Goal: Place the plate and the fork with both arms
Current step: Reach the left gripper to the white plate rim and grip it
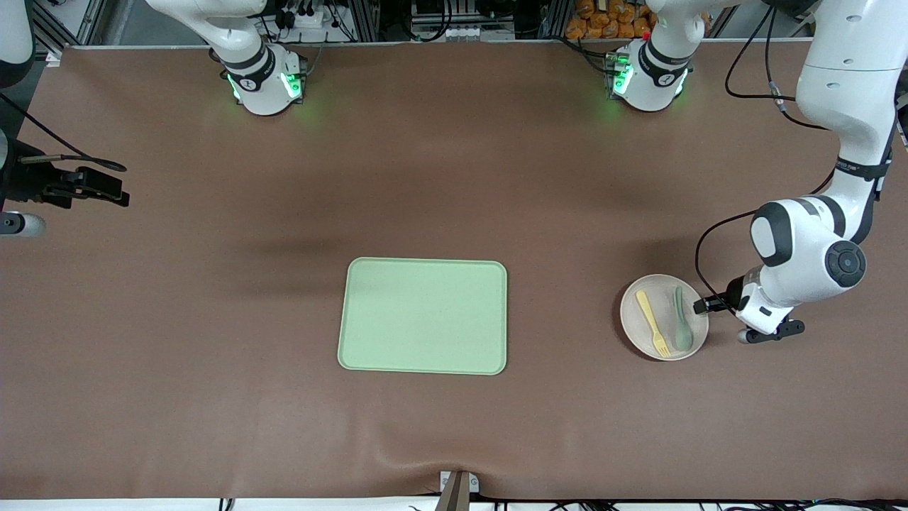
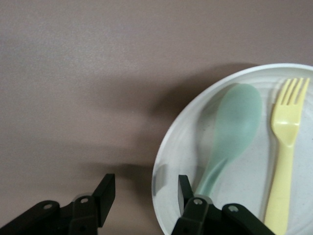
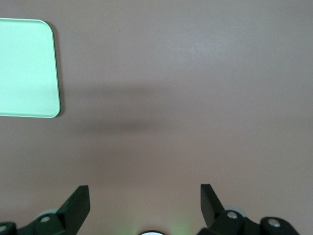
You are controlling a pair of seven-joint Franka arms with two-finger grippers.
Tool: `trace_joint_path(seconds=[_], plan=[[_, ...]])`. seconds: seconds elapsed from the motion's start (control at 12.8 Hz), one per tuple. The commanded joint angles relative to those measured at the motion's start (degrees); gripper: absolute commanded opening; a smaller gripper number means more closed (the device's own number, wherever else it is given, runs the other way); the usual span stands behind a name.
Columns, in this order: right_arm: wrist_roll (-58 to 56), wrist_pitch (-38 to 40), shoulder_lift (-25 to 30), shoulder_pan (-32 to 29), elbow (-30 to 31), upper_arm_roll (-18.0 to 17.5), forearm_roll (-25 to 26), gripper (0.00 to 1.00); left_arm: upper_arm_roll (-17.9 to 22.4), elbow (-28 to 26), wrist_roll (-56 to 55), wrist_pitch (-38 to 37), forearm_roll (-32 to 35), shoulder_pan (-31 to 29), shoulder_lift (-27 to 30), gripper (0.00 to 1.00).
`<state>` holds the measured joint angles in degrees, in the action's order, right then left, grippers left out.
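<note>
Plate (image 1: 665, 317), holding fork (image 1: 652, 323) and spoon (image 1: 682, 326), sits beside the tray (image 1: 423, 316); left gripper (image 2: 145, 193) straddles its rim, jaws spread to grasp. Right gripper (image 3: 145, 203) waits, spread.

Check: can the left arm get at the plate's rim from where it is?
Probably yes: the open left gripper sits at the plate edge, one finger over the rim, nothing between.
</note>
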<state>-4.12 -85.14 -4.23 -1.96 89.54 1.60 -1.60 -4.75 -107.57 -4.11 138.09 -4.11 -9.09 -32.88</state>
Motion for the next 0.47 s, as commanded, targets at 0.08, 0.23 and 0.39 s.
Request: trace_joint_path(seconds=[0.08,0.23,0.39], plan=[[0.52,0.24,0.19,0.03,0.11,-0.19,0.1,1.0,-0.35,1.05,0.51,0.6,-3.1,-0.32,-1.4,0.43],[0.52,0.24,0.19,0.12,0.11,-0.19,0.1,1.0,-0.35,1.14,0.42,0.6,-3.54,-0.14,-1.57,0.18],[0.52,0.24,0.19,0.03,0.2,-0.19,0.1,1.0,-0.35,1.4,0.42,0.6,-4.93,-0.14,-1.93,0.0]])
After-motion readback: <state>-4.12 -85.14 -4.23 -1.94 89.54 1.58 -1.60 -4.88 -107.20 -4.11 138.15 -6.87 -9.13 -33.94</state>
